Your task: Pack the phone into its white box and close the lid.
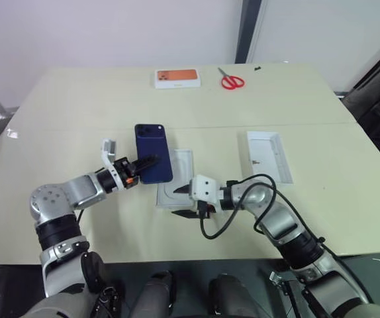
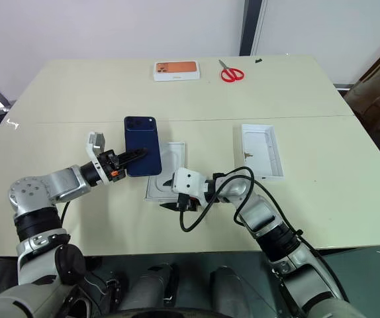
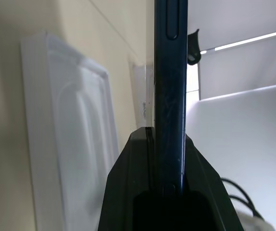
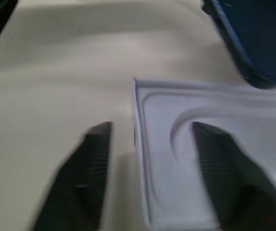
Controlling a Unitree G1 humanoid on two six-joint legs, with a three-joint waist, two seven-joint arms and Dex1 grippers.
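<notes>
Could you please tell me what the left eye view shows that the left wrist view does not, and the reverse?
Left eye view alone: the red scissors and the orange-topped box at the table's far edge, the lid lying open side up, and the right claw, open at the white insert's near corner. Left wrist view alone: the phone's side button, edge-on. Both: the phone pinched in the left claw, and the white insert lying beside it.

one phone (image 1: 153, 152), two white trays, one scissors (image 1: 230, 81)
</notes>
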